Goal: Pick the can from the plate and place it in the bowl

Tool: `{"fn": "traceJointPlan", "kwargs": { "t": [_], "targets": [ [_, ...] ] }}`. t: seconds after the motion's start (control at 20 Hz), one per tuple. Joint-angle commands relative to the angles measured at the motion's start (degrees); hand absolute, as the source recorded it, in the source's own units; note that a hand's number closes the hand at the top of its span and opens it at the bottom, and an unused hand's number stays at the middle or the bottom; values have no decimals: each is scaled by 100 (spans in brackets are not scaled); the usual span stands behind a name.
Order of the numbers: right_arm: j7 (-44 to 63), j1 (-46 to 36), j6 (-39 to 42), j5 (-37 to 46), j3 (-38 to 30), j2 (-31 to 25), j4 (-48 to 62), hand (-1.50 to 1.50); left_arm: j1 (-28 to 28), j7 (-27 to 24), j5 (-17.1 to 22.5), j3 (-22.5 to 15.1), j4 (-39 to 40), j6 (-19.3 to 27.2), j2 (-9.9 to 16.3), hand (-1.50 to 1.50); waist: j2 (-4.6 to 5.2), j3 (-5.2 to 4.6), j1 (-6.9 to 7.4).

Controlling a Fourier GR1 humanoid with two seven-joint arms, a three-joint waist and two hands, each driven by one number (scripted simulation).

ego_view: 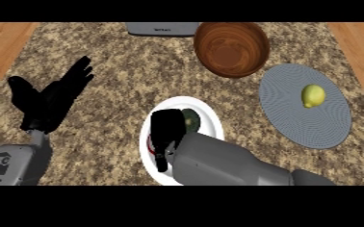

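Note:
A white plate [207,110] lies at the lower middle of the speckled counter. On it stands the can [190,120], showing a dark green round part and a red sliver at the hand's left; most of it is hidden. My right hand [166,129] reaches over the plate with its fingers curled against the can's left side. The brown wooden bowl [231,48] sits at the back, up and to the right of the plate, with nothing in it. At the left, my left hand [50,101] rests open, fingers up.
A grey ribbed round plate [295,120] lies at the right with a yellow lemon [313,96] on it. A grey appliance [162,29] stands at the back edge, left of the bowl. Wooden strips border the counter on both sides.

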Motion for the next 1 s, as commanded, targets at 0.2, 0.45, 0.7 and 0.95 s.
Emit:
{"fn": "traceJointPlan", "kwargs": {
  "t": [0.2, 0.45, 0.7, 0.95],
  "targets": [
    [-189, -202, -485, 181, 136, 20, 141, 150, 191, -8, -228, -21, -274, 55, -194, 0, 19, -5, 24],
    [-548, -288, -349, 182, 123, 20, 467, 150, -23, 112, -165, 141, -130, -168, -134, 0, 26, -6, 8],
    [-378, -255, -607, 331, 367, 20, 130, 150, 33, -178, -475, 39, 151, -23, -421, 0, 30, -7, 8],
    [-1468, 306, -397, 500, -38, -1768, -730, 150, 75, -19, -50, 522, 30, -204, -141, 0, -20, 2, -297]
  ]
}}
